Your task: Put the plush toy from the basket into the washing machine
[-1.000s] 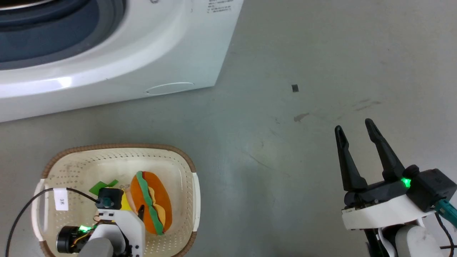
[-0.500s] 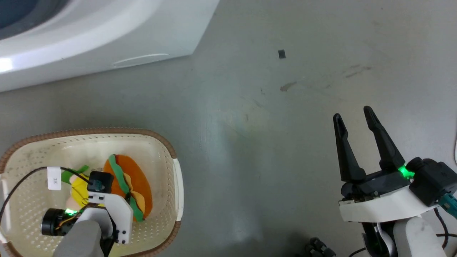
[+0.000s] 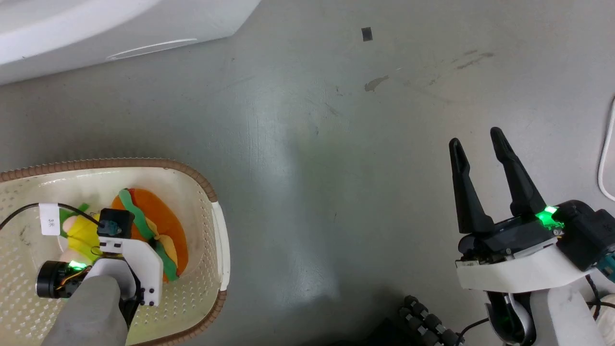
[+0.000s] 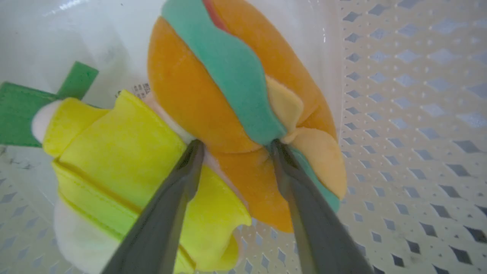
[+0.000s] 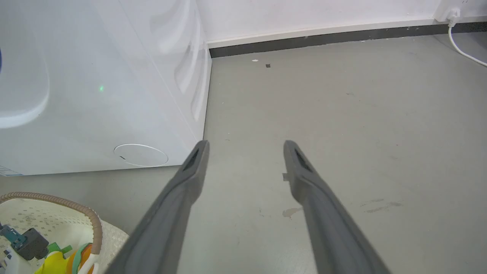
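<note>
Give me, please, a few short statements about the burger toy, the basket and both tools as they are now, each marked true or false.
1. The left tool pinches the plush toy inside the basket. True.
2. The basket touches the washing machine. False: bare floor lies between the two.
3. The right tool holds a cloth. False: it is open and empty, over the floor.
4. A white cable lies on the floor at the robot's right. True.
</note>
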Motion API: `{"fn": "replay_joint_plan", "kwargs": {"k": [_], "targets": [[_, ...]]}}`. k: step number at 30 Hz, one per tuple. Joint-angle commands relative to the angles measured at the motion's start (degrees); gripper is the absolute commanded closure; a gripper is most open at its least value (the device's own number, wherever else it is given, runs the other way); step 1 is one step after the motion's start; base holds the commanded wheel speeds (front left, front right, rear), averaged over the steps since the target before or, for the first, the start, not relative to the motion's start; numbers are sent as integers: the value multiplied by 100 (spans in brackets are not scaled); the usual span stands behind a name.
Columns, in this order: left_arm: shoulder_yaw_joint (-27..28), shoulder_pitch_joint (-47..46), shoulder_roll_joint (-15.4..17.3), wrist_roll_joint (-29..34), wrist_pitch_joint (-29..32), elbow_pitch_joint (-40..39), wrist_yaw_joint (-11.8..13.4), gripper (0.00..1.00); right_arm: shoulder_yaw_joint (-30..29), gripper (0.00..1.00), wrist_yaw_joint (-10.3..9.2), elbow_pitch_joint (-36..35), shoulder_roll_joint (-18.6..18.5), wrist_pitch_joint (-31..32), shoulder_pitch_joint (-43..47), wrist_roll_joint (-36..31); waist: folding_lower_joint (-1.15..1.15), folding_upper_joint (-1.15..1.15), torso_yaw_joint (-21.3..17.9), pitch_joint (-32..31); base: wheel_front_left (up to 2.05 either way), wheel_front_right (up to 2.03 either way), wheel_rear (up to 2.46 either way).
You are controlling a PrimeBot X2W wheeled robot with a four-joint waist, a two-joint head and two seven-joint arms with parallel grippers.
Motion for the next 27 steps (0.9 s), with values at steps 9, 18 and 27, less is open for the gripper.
{"fn": "replay_joint_plan", "kwargs": {"k": [9, 18, 27], "targets": [[-11, 220, -174, -179, -310, 56, -58, 100, -21, 0, 3, 151, -1, -26, -129, -87, -1, 0, 152, -533, 0, 0, 0], [224, 842, -511, -580, -630, 66, -71, 100, -118, 0, 3, 425, -1, -26, 144, -309, -1, 0, 465, -1732, 0, 0, 0], [357, 1498, -764, -795, -960, -194, -183, 100, -203, 0, 3, 633, -1, -26, 553, -540, -1, 0, 898, -2840, 0, 0, 0]]}}
